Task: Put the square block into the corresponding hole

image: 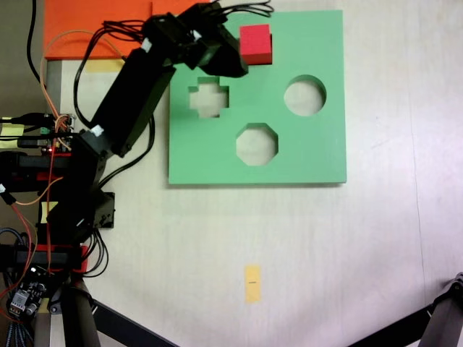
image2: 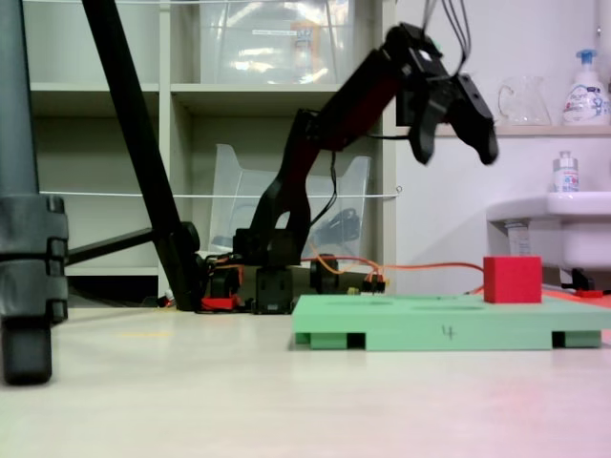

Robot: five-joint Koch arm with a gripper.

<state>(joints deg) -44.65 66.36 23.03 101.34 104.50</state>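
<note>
- green foam board (image: 318, 155) lies flat on the table (image: 325, 253), with cross, round and octagonal cut-outs bare
- red cube (image2: 513, 280) stands on the board's far edge, near the top in a fixed view (image: 255, 44)
- gripper (image2: 458, 143) hangs high above the board, jaws apart, holding nothing, arm stretched out

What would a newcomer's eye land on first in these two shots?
The bright red square block sits on the far edge of the green board, sticking up above it in the side-on fixed view. The black arm's gripper hangs well above the board, jaws open and empty. Cross, round and octagonal cut-outs pierce the board.
</note>
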